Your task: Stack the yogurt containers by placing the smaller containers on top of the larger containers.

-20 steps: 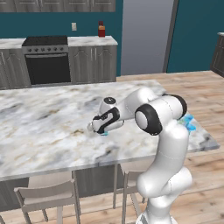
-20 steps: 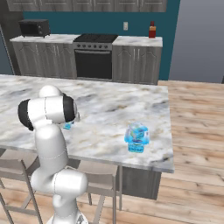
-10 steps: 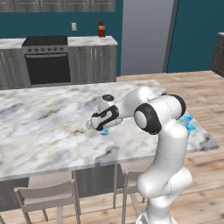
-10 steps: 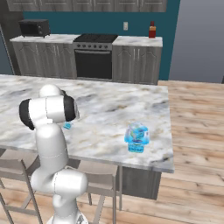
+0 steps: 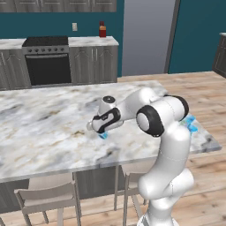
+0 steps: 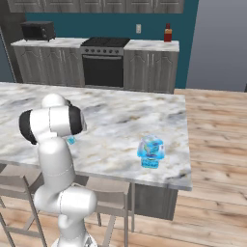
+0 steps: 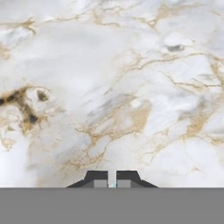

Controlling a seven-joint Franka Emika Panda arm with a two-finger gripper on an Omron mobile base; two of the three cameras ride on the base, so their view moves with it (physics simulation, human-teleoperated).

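Left base view: arm reaches left over the marble surface (image 5: 44,128), gripper (image 5: 92,127) low near the front edge. A small blue cup (image 5: 103,135) peeks out just under the hand, sitting on the surface; contact with the fingers can't be made out here. The larger tub (image 5: 190,122) shows as a blue sliver behind the arm's elbow, near the right end of the surface, well apart from the cup. Stove (image 5: 46,62) and a red bottle (image 5: 102,30) on the back counter; stool (image 5: 46,196) below the near edge.

Right base view: tub (image 6: 150,151) stands upright on the surface (image 6: 120,120) toward the right front corner (blue with a greenish patch). A bit of the small cup (image 6: 71,140) shows just beside the arm's elbow. Microwave (image 6: 37,31) on the back counter at left.

Hand view: marble surface (image 7: 113,87) close below, dark fingers (image 7: 97,178) at the bottom edge, nearly pressed together with a narrow gap; a faint bluish speck sits in that gap, too small to tell if they're pinching the cup.
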